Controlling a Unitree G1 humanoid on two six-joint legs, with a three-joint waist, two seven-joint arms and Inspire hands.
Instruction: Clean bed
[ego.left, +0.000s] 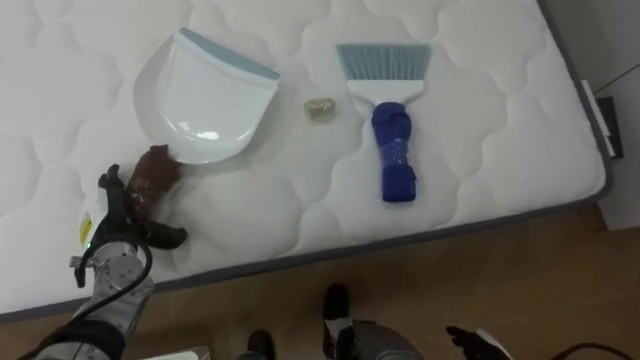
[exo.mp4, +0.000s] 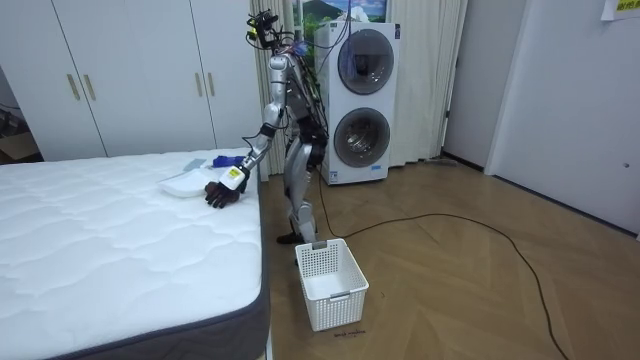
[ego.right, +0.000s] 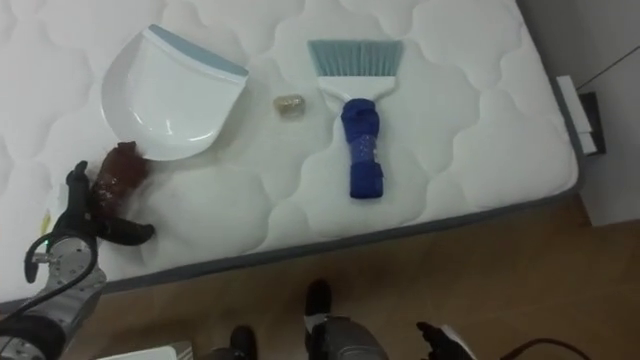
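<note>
1. The left robot hand, black and jointed, rests on the near part of the bed. Its fingers are spread loosely, the thumb is stuck out sideways, and it is open against the end of a brown handle.
2. That lumpy, dark brown handle belongs to a dustpan, a smooth, glossy white scoop with rounded sides. A pale blue strip runs along its straight lip, which points away from the robot.
3. Just beyond the lip, a small crumpled yellowish scrap lies on the mattress between the dustpan and a brush, touching neither.
4. The brush lies flat. It has a fan of grey-blue bristles on the far side, a white head, and a thick, knobbly bright blue grip pointing toward the robot.
5. The bed's top is white, quilted in soft, wavy puffs, with a grey band along its edge.
6. The right robot hand hangs low in front of the bed. It is open.
7. In the room view the robot stands at the bed's side on a wooden floor, with a white lattice basket beside its feet.
</note>
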